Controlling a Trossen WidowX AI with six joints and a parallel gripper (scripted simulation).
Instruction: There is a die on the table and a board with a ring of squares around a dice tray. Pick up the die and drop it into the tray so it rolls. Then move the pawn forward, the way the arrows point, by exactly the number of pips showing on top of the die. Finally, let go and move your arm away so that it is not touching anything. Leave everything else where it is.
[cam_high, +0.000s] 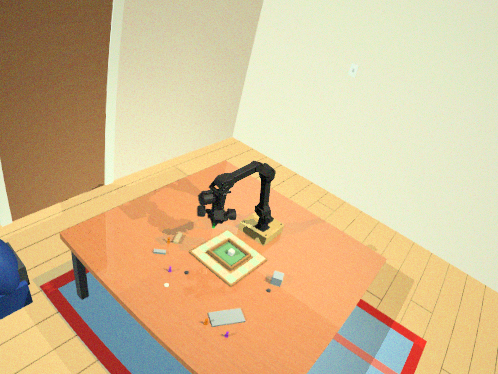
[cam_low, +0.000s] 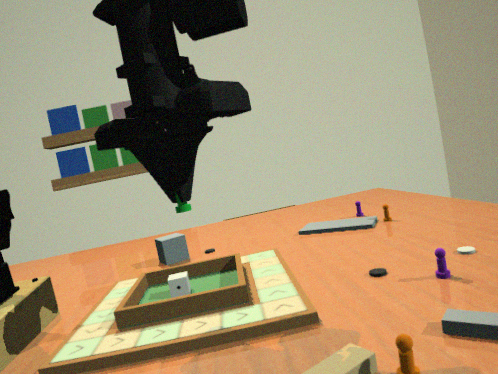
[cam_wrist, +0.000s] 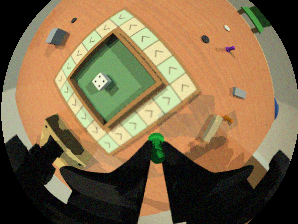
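So the black two-fingered tool (cam_high: 214, 225) (cam_low: 182, 200) (cam_wrist: 156, 144)'s got the small green pawn (cam_high: 214, 227) (cam_low: 183, 206) (cam_wrist: 157, 147) pinched up above the desk (cam_high: 310, 260) (cam_low: 340, 260) (cam_wrist: 235, 70), while the white cube die (cam_high: 231, 252) (cam_low: 179, 284) (cam_wrist: 101, 81) sits inside the green-floored wooden tray (cam_high: 216, 258) (cam_low: 185, 306) (cam_wrist: 134, 106).

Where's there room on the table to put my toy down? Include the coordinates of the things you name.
There's room between the board (cam_high: 199, 258) (cam_low: 299, 324) (cam_wrist: 196, 95) and the big gray slab (cam_high: 226, 317) (cam_low: 338, 226). It's crowded by the tan block (cam_high: 178, 237) (cam_low: 345, 361) (cam_wrist: 212, 128), with an orange pawn (cam_high: 169, 240) (cam_low: 405, 352) (cam_wrist: 228, 119) right beside it.
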